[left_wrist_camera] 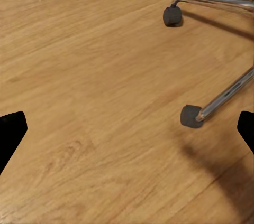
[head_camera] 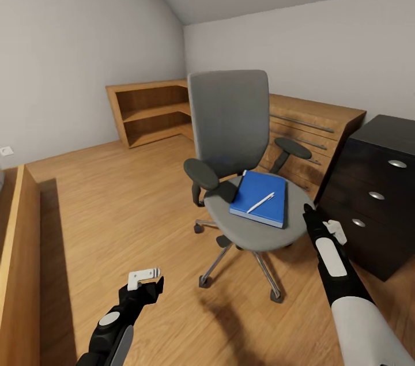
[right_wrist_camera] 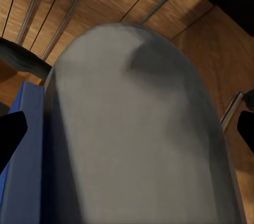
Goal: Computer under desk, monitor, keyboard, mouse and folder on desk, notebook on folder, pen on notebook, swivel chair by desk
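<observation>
Reaching right gripper (head_camera: 309, 211) beside swivel chair (head_camera: 242, 147)

The desk (head_camera: 377, 193) at the right edge of the head view is cut off, showing just a dark drawer block with three round knobs; its right side runs out of frame. The swivel chair (head_camera: 242, 141) hides the middle of the wooden dresser (head_camera: 311, 129) behind it. The folder (head_camera: 260, 197) lies under the pen (head_camera: 260, 202); no notebook sits between them. The wooden ledge (head_camera: 20, 262) at lower left is cropped. In the right wrist view the seat is blurred and only a blue strip (right_wrist_camera: 24, 150) shows at the left. The right gripper's (head_camera: 311, 217) jaw gap is unreadable in the head view
</observation>
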